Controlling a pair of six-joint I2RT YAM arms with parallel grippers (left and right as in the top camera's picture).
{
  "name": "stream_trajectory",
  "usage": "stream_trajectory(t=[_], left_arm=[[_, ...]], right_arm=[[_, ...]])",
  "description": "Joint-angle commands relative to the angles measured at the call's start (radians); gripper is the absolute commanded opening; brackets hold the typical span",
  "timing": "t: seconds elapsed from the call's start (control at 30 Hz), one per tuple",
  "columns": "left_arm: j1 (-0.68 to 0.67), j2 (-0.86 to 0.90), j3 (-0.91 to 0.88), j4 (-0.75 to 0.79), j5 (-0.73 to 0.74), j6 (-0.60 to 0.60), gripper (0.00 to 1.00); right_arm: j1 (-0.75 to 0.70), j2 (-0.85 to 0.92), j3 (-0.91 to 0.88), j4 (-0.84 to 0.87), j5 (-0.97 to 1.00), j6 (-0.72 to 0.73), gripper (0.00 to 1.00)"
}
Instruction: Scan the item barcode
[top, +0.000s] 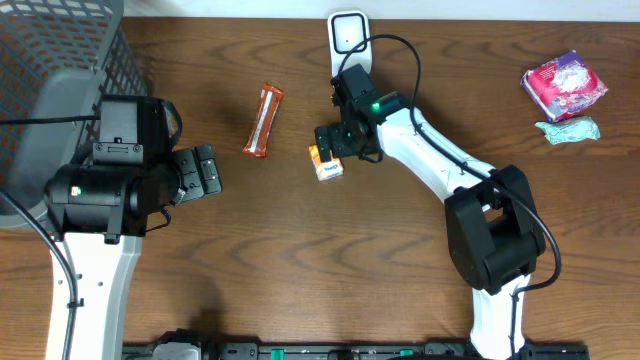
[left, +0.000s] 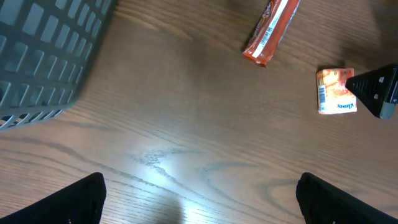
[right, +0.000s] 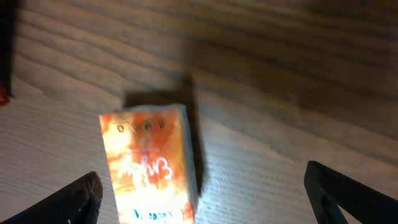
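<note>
The right gripper (top: 338, 140) hangs over the middle of the table (top: 300, 260) with its jaws spread wide and holding nothing. In the right wrist view the gripper (right: 200, 183) shows only its two dark fingertips (right: 74, 202) in the lower corners. The small orange packet (right: 149, 165) lies flat on the wood between them, nearer the one on the picture's left and touching neither. From overhead the packet (top: 325, 166) sits just in front of that gripper, about midway between the table's side edges and nearer the back edge than the front.

The left gripper (top: 205, 170) is also wide open and empty, over bare wood towards the left edge, well apart from the packet.

A red-orange snack bar (top: 264, 122) lies between the two grippers, slightly behind them. A white scanner (top: 347, 35) stands at the back edge, behind the right gripper. A grey mesh basket (top: 50, 60) fills the back left corner. Near the right edge lie a pink tissue pack (top: 564, 85) and, just in front of it, a crumpled teal wrapper (top: 568, 130).
</note>
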Motion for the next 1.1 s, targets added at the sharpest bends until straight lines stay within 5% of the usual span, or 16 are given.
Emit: stream_trajectory(t=[0.0,0.3,0.53,0.8,0.97,1.07], left_arm=[[0.001,-0.002,0.004,-0.002,-0.002,-0.013,0.98],[0.001,-0.002,0.004,-0.002,-0.002,-0.013,0.98],[0.001,-0.002,0.004,-0.003,-0.002,-0.013,0.98],[0.001,-0.001,0.004,-0.003,-0.002,-0.013,0.98],[0.001,-0.001,0.004,-0.002,-0.002,-0.013,0.98],[0.001,-0.002,0.004,-0.002,-0.002,-0.013,0.98]], right_arm=[[-0.002,-0.006,-0.015,0.023,-0.050,0.002,0.99],[-0.002,0.010,-0.015,0.060,-0.126,0.002,0.86],[-0.025,0.077,-0.015,0.061,-0.236,0.002,0.58],[-0.070,0.103,-0.024,0.023,-0.336,0.002,0.47],[-0.072,0.104,-0.055,0.042,-0.356,0.002,0.55],[-0.072,0.104,-0.083,0.066,-0.380,0.002,0.47]])
